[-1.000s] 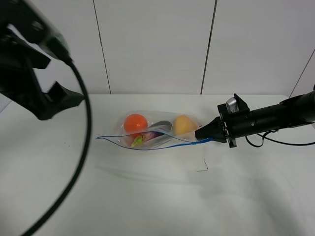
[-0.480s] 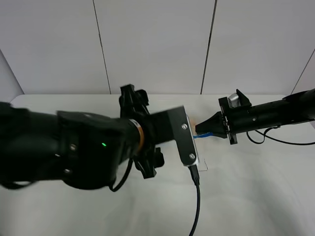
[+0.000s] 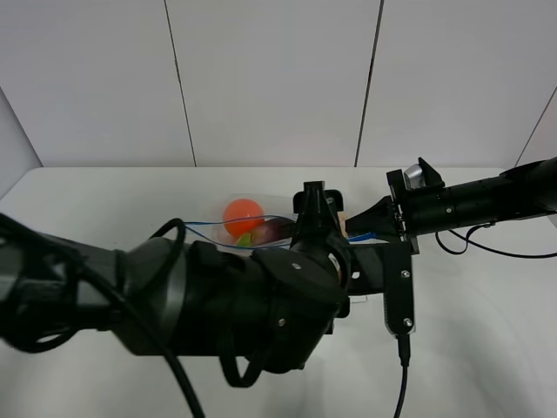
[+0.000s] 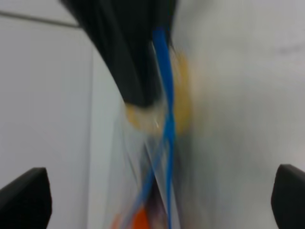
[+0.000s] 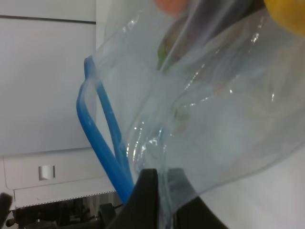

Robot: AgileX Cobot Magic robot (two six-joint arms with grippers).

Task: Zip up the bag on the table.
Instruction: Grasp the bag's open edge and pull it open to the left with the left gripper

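Closing the zip bag [image 3: 252, 222] stands at the approach stage. Bag sits mid-frame on the white worktop [image 3: 96, 196] in the high view, largely hidden behind the left arm. Right hand [image 3: 370, 225] is clamped on its right-end corner by the blue zipper strip [image 4: 164, 95]. Left hand [image 4: 157, 200] is apart, straddling that strip. Next move, in my judgement: pinch the strip, then slide toward frame left.
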